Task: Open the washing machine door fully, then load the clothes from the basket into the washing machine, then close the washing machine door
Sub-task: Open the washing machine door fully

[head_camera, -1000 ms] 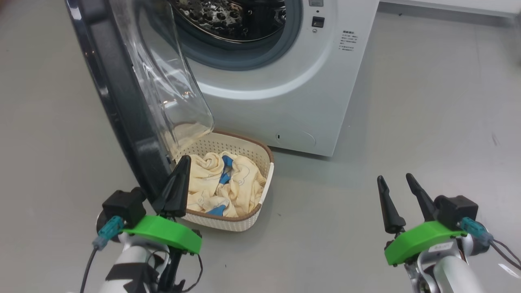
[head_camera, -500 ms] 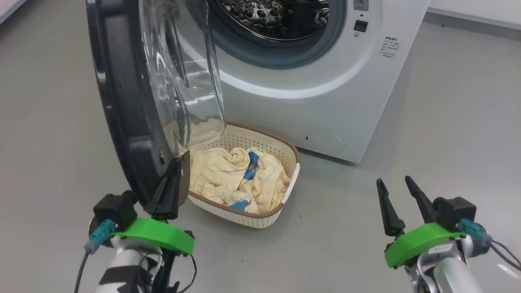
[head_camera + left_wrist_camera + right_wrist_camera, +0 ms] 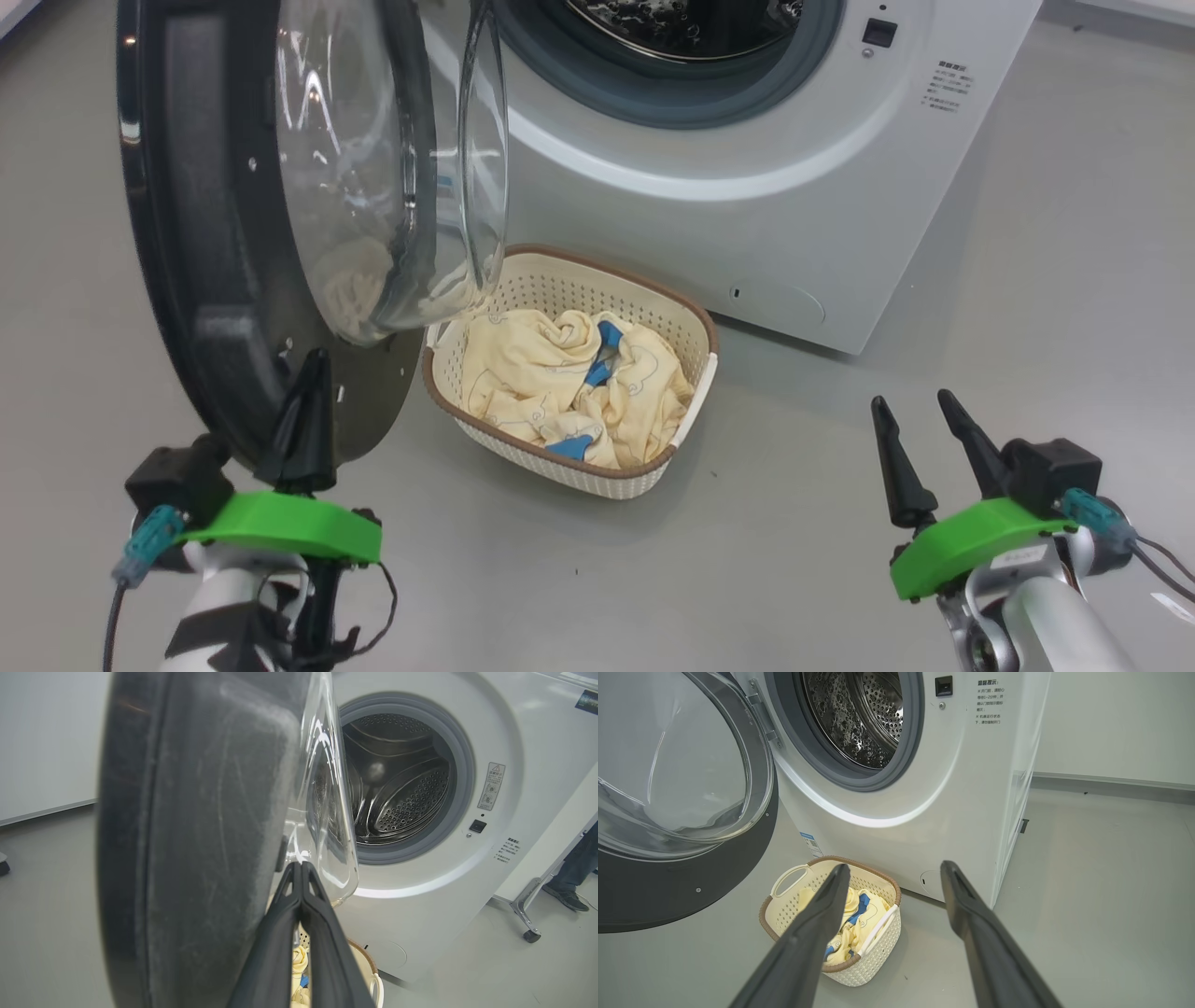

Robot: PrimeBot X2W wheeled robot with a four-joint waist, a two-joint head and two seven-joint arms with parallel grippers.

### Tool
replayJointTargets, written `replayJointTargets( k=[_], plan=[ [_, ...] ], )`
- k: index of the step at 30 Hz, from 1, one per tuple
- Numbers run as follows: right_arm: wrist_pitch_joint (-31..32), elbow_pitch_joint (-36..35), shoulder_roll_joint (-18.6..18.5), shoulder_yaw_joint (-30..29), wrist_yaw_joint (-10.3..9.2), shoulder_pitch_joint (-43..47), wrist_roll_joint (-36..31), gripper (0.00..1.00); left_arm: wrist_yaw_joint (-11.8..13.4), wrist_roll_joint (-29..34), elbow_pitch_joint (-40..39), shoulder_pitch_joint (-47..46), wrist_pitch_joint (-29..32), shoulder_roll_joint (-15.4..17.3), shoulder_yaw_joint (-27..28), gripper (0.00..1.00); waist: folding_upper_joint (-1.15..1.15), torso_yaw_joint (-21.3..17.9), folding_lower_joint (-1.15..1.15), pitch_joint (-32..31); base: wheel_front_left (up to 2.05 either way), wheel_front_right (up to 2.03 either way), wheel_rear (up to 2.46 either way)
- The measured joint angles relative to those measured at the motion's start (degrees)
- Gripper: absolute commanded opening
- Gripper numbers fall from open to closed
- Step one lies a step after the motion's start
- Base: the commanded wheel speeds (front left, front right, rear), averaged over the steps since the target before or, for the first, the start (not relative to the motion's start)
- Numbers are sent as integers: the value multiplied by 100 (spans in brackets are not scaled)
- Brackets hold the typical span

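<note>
L gripper (image 3: pixel 316 362) fingers pressed together, empty, tip at lower inner face of open washing machine door (image 3: pixel 187 233). R gripper (image 3: pixel 910 399) spread wide, empty, above floor (image 3: pixel 1046 243). Clothes (image 3: pixel 551 373) in basket (image 3: pixel 560 465) on floor, in front of washing machine (image 3: pixel 747 233), beside door

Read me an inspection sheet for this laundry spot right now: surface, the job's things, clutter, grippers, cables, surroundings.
Surface: grey floor, smooth.
Job's things: door swung open to the left; washer with no laundry seen in its drum; basket on the floor before the washer; clothes inside the basket.
Clutter: nothing seen.
Grippers: left gripper shut, tips by the door's inner face; right gripper open, empty, above the floor.
Cables: left wrist cable hangs in a loose loop; right wrist cable runs off the picture's edge.
Surroundings: white wall behind; wheeled frame and a person's leg beside the washer.
</note>
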Motion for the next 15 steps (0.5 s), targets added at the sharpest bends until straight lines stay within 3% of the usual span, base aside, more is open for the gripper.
replayJointTargets(
  k=[15],
  plan=[
    [0,2,-236,87,0,-338,-138,100,0,-48,-94,-60,-1,73,1258,0,0,87,0,582,0,0,0]
  ],
)
